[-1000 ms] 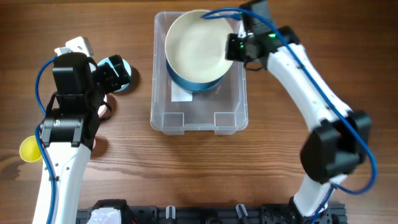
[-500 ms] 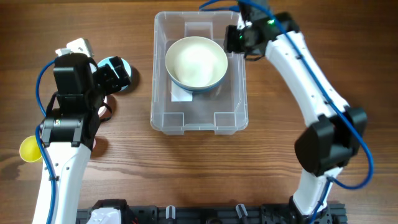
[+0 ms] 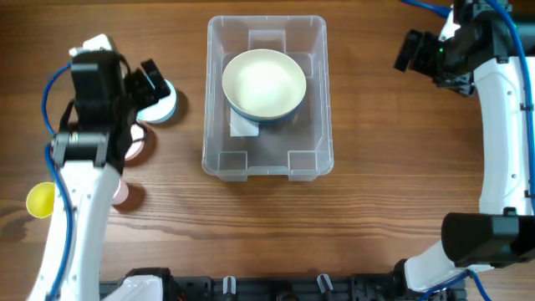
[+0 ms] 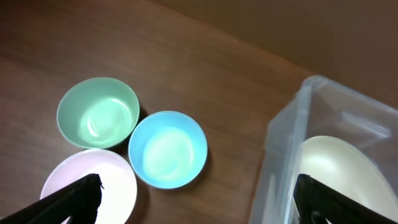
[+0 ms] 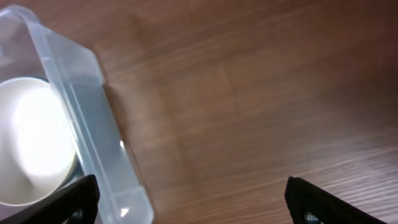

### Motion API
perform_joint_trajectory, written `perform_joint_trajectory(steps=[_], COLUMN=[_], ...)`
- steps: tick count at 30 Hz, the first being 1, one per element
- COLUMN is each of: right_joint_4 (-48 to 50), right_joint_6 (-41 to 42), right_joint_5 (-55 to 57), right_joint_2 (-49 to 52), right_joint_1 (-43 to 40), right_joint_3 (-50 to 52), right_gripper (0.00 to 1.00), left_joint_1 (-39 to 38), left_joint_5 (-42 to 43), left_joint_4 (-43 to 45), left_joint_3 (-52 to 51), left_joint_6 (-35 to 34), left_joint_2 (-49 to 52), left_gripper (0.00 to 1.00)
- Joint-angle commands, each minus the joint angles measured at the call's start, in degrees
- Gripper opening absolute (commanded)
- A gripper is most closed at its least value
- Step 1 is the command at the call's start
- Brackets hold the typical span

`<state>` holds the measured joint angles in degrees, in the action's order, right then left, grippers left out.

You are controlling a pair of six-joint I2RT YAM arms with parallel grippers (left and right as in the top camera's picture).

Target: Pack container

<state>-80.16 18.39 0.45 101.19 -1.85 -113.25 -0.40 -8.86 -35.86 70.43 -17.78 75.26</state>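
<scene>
- The left arm stretches along the left side of the table (image 3: 376,209), its wrist over a group of small bowls.
- The left gripper (image 4: 198,185) is spread wide and holds nothing; a blue bowl (image 4: 168,149), a green bowl (image 4: 98,112) and a pale bowl (image 4: 93,186) lie below it.
- The right arm reaches to the far right corner, its wrist turned toward the container (image 3: 267,155).
- The right gripper (image 5: 191,185) is also spread wide and empty, well apart from the container.
- The container stands between the arms, opening up, long axis pointing away from the robot, with a cream bowl (image 3: 264,82) inside.
</scene>
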Motion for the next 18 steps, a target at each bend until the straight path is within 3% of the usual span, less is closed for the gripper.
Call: perform_joint_trajectory(steps=[1, 10, 16, 18], right_joint_4=[-0.9, -0.6, -0.4, -0.4], right_joint_6=[-1.9, -1.8, -1.9, -6.6], right_joint_5=[-0.5, 0.0, -0.3, -5.8], right_joint_2=[0.2, 0.2, 0.2, 0.2], right_joint_1=[0.2, -1.7, -2.2, -1.7], right_joint_3=[-0.4, -0.4, -0.3, -0.3], right_gripper=[0.97, 0.97, 0.96, 0.81], left_joint_1=[0.8, 1.4, 1.4, 1.4], left_joint_5=[-1.7, 3.8, 5.2, 6.6], left_joint_4=[-4.1, -6.4, -4.0, -3.8], left_joint_3=[8.5, 12.7, 12.7, 12.7], left_joint_6=[-2.5, -2.6, -2.6, -2.6], left_joint_2=[12.2, 31.3, 36.7, 36.6], left_gripper=[1.00, 1.00, 1.00, 1.00])
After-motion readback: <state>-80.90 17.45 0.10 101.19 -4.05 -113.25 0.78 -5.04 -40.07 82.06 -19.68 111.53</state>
